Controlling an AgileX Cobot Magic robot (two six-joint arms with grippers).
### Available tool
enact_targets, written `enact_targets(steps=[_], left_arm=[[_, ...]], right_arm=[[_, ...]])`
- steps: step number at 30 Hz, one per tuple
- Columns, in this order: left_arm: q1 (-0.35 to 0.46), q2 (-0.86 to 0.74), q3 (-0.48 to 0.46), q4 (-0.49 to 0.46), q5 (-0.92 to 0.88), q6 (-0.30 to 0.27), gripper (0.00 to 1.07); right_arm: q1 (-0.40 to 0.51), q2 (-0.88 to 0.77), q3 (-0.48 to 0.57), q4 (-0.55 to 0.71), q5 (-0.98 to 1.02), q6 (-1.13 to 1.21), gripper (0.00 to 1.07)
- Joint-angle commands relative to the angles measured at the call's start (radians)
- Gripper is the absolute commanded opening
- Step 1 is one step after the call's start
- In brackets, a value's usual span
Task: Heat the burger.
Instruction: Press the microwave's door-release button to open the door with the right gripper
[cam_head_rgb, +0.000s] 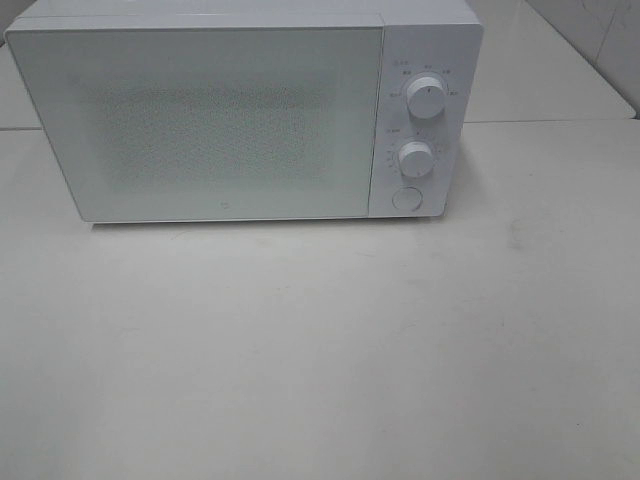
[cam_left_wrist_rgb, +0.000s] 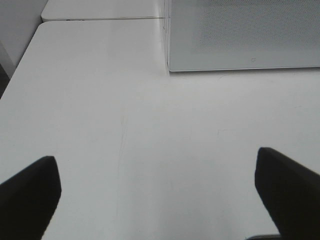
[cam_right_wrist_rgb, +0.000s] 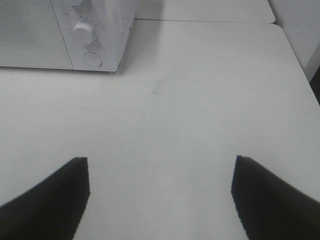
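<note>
Burger isn't in any view: nothing lies on the surface (cam_head_rgb: 320, 350) in front of the microwave (cam_head_rgb: 240, 115), and the door (cam_head_rgb: 200, 120) is shut w/ a dotted, milky window, so can't tell whether it's already inside. So nothing can be said of its look: bun, patty and filling are all unseen. The microwave sits toward the far edge of the surface, controls on its right end: upper knob (cam_head_rgb: 427, 97), lower knob (cam_head_rgb: 415, 157), round button (cam_head_rgb: 406, 198) below them. Left gripper (cam_left_wrist_rgb: 155, 157) hangs over bare surface nearer the left edge, jaws spread wide, holding nothing. Right gripper (cam_right_wrist_rgb: 160, 161) hangs over bare surface nearer the right edge, facing the control end, jaws also spread, nothing between them. Best guess at the step: get to the controls, prob. w/ the right arm since it's nearer. The round button looks like the door release, but that's a guess. To do it well: bring the jaws together first so one firm tip meets the button, approach square-on, and push gently so the unit doesn't slide back. Keep the left arm out of the door's swing. If turning a knob instead, straddle it evenly and rotate w/o dragging sideways.
</note>
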Motion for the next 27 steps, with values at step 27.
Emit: enact_targets(steps=[27], left_arm=[[-0.004, -0.017, 0.003, -0.002, -0.016, -0.007, 0.98]], right_arm=[[-0.003, 0.14, -0.038, 0.004, -0.189, -0.009, 0.76]])
